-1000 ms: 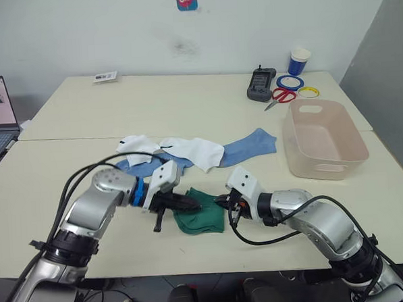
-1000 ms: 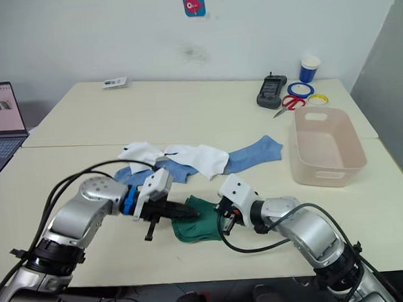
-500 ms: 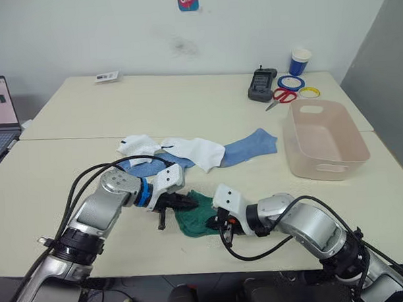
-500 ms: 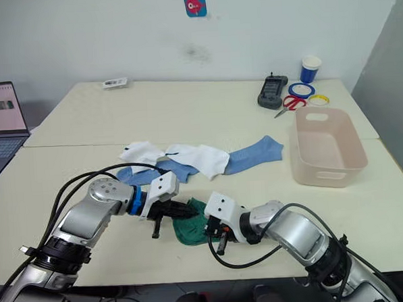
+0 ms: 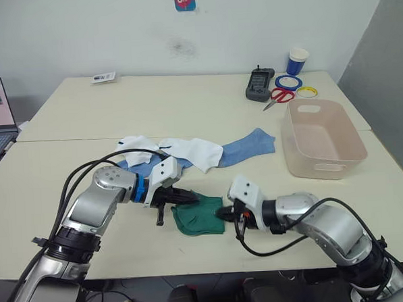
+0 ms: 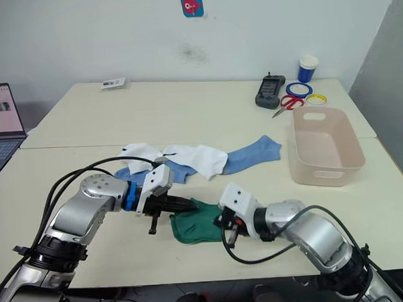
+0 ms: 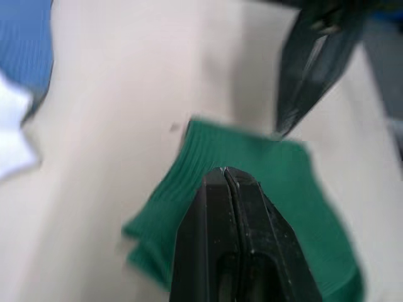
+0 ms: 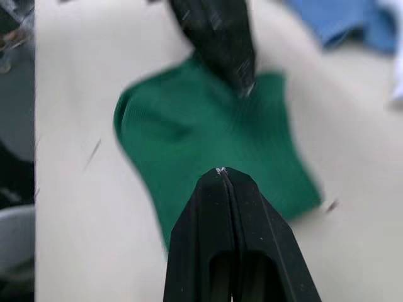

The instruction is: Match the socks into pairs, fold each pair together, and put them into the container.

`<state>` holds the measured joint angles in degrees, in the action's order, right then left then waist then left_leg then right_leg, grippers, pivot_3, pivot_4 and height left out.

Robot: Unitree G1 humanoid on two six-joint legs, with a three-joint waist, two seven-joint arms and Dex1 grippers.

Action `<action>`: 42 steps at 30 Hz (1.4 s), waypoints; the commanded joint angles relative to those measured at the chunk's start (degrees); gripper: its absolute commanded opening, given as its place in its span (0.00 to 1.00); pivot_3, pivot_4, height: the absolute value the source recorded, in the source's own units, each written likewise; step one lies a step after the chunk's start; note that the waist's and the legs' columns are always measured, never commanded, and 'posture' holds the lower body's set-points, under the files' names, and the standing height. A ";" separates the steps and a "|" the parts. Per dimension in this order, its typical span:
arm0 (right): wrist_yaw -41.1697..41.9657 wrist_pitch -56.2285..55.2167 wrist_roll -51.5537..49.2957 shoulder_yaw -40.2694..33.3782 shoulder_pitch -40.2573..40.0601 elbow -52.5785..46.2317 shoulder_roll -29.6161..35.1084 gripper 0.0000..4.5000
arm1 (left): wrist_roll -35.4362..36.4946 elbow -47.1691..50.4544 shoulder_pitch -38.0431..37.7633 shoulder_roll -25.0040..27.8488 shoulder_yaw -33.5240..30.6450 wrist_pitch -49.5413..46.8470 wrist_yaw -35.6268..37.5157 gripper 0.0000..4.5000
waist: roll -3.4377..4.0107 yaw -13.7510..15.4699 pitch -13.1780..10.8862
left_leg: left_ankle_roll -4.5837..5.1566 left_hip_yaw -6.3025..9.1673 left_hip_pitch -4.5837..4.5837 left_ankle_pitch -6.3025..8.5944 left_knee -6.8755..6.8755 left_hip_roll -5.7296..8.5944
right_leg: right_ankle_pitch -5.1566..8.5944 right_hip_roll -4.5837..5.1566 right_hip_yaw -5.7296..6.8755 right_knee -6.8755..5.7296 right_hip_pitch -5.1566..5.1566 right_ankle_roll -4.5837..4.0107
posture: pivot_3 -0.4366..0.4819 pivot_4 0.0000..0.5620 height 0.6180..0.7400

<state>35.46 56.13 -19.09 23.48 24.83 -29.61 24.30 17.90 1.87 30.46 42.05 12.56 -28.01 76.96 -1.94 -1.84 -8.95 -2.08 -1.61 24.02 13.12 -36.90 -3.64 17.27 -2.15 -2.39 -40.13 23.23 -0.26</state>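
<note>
**Desk:** Since half a second ago, what has changed?

**Photographer:** Mostly the right gripper point(image 5: 226, 213). It has drawn back toward the right of the frame and now sits at the right edge of the folded dark green cloth sock pair point(image 5: 199, 216), lower centre of the head views. The left gripper point(image 5: 185, 200) has barely shifted and is at the pair's upper left corner.

**Desk:** And the fingers?

**Photographer:** Both wrist views show the two black fingers pressed together, tips meeting with no gap. Neither set appears to hold cloth; each closed tip sits over or against the green fabric rather than pinching it.

**Desk:** Where is everything else?

**Photographer:** Two white ankle socks point(image 5: 188, 150) and the light blue socks point(image 5: 250, 146) lie in an overlapping heap above the green pair, mid-frame, on the cream tabletop point(image 5: 67, 165). The pale pink-beige rectangular plastic bin point(image 5: 320, 139) stands at the right, well apart from the green pair, and looks empty. Behind it, upper right, are red-handled scissors point(image 5: 278, 96) and a blue-and-white paper cup point(image 5: 298, 60).

**Desk:** How will the green pair handle?

**Photographer:** I judge it light, soft and limp, a ribbed knit that will sag and could unfold if lifted by one layer. The safer hold looks like the folded edge or the cuff end, pinching through all layers at once. It should slide easily on the smooth table, so one closed tip could pin it while the other opens to grasp.
</note>
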 commanded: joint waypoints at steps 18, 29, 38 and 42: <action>-4.77 -1.43 5.21 -0.34 -6.35 4.94 -0.01 0.01 | -9.72 -13.30 -2.06 -0.51 4.02 14.05 -1.78 0.00 | 0.02 0.04 0.07 | 0.00 -0.07 -0.10 0.00 0.01 -0.01 | 0.00 0.04 -0.05 0.01 -0.07 -0.01 | 0.48 0.27 0.93; -6.76 2.99 -2.20 -10.94 -10.01 -6.24 -2.17 0.01 | -3.23 -5.32 0.13 3.49 1.76 9.15 6.34 0.00 | 0.02 0.00 0.03 | 0.00 -0.04 -0.04 0.00 0.01 -0.01 | 0.00 -0.04 -0.03 -0.07 0.00 0.00 | 0.48 0.27 0.93; -9.51 17.13 -9.13 -14.57 -8.84 -5.94 -6.84 0.20 | -12.77 -15.59 -1.33 2.28 6.40 19.14 3.69 0.00 | 0.03 0.02 0.04 | 0.00 -0.05 -0.08 0.00 0.02 -0.03 | 0.00 -0.03 -0.04 -0.08 -0.01 -0.01 | 0.48 0.27 0.93; -11.37 21.88 -10.89 -16.08 -9.10 -3.97 -10.56 0.51 | -13.42 -16.49 -2.82 3.03 6.34 21.28 3.87 0.00 | 0.05 -0.04 0.05 | 0.01 -0.06 -0.12 0.00 0.03 -0.03 | 0.00 -0.03 -0.07 -0.09 -0.03 -0.01 | 0.48 0.27 0.93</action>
<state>24.77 76.26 -28.41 9.23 15.21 -33.12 14.60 7.53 -12.88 29.26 44.18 17.90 -6.84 81.51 -1.90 -1.88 -8.89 -2.07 -1.68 23.89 13.12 -36.88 -3.68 17.27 -2.18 -2.46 -40.23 23.20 -0.27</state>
